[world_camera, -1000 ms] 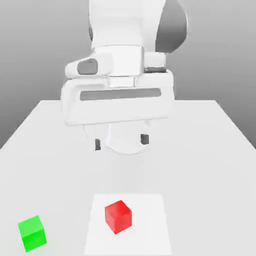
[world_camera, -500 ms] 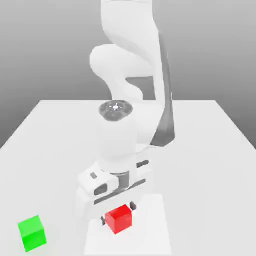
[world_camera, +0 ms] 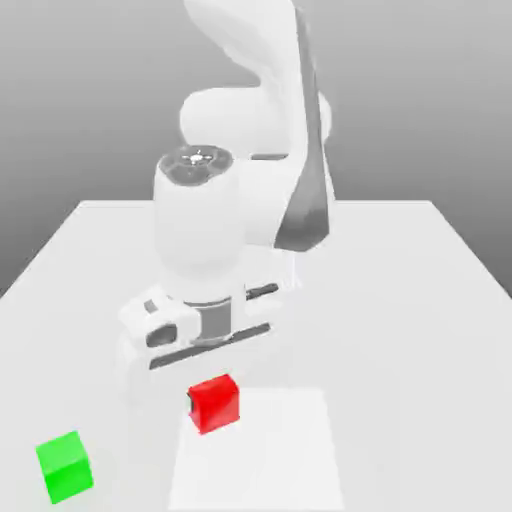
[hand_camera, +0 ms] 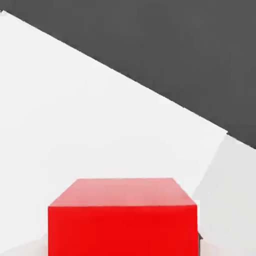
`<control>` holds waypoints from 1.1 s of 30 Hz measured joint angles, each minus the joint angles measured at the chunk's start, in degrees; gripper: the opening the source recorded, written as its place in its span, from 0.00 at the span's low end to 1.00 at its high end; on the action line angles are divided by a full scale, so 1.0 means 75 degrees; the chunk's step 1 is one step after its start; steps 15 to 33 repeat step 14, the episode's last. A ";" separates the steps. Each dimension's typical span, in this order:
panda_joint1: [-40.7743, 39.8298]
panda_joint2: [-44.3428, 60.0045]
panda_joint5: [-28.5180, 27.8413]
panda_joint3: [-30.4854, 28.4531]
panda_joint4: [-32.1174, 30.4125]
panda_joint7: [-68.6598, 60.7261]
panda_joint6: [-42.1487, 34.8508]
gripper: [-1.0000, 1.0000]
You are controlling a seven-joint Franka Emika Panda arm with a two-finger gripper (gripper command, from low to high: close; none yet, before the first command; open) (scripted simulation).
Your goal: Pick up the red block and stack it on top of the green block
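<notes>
Moved: red block [world_camera: 214, 403] now rides up and left, off its near spot | gripper [world_camera: 212, 405] pinched tight on it, to carry | green block [world_camera: 65, 467] waits near left on white table [world_camera: 420, 300]

A bare simulated test bench rather than any lived-in room: a flat white table [world_camera: 420, 300] stands before a featureless grey backdrop, with a smooth white robot arm [world_camera: 240, 200] and two plain coloured cubes, a red block [world_camera: 214, 403] and a green block [world_camera: 65, 467], rendered without texture.
</notes>
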 joint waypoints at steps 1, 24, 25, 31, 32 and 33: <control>-0.0136 0.0080 0.0058 -0.0129 0.0206 0.0041 -0.0139 0.00; -0.1245 0.1595 0.1051 -0.0494 0.1499 -0.0187 0.0052 1.00; -0.1245 0.1595 0.1051 -0.0494 0.1499 -0.0187 0.0052 1.00; -0.1245 0.1595 0.1051 -0.0494 0.1499 -0.0187 0.0052 1.00; -0.1245 0.1595 0.1051 -0.0494 0.1499 -0.0187 0.0052 1.00; -0.1245 0.1595 0.1051 -0.0494 0.1499 -0.0187 0.0052 1.00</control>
